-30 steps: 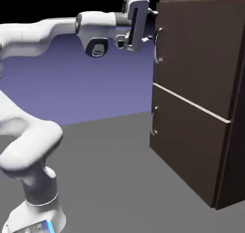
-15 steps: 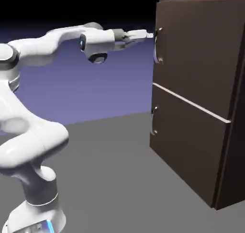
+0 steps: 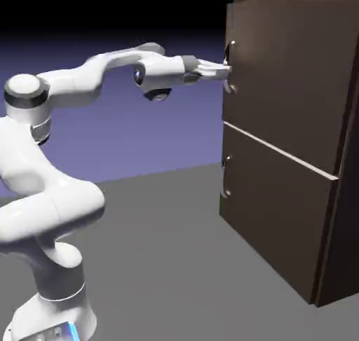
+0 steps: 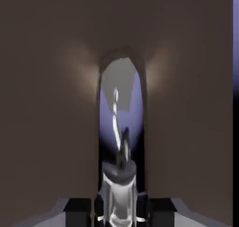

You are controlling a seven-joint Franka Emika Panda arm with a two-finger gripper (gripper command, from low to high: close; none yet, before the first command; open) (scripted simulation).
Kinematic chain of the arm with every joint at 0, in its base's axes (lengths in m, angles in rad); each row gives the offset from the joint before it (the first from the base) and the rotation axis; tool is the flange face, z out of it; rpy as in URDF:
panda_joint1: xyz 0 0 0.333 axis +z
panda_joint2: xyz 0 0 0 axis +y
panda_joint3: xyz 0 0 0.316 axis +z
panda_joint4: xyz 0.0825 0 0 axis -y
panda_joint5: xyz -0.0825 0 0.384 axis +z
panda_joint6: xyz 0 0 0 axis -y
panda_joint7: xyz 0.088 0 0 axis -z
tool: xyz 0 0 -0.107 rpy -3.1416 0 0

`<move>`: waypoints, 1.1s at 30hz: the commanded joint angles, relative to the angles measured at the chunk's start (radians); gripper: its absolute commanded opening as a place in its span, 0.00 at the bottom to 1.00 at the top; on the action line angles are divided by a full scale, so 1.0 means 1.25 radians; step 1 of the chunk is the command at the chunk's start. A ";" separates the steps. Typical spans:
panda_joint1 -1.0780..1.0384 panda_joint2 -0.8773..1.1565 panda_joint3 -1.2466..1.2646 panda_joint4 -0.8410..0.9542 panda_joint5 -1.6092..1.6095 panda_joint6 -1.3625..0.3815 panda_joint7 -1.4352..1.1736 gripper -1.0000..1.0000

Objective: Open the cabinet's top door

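As things stood, gripper (image 3: pixel 227 71): narrow, closed on bar handle (image 4: pixel 120 196).
Top door (image 3: pixel 294 73): seemed shut; wanted slow pull, arcing with hinge, grip square.

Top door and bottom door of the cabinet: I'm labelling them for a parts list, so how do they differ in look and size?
The top door is the taller panel, while the bottom door is shorter. The fingers are at the top door's handle; the bottom door's handle has nothing at it. Both are flat, dark brown panels with a silver handle near the exterior view's left edge.
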State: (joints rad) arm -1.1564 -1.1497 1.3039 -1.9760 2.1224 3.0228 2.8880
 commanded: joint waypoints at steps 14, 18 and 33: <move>0.182 -0.338 -0.249 -0.396 0.099 -0.482 0.007 0.00; 0.204 -0.420 -0.312 -0.498 0.100 -0.621 0.007 0.00; 0.354 -0.419 -0.730 -0.761 -0.170 -0.985 -0.179 0.00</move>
State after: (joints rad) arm -0.7134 -1.6740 0.3918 -2.9273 1.9092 1.7931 2.6647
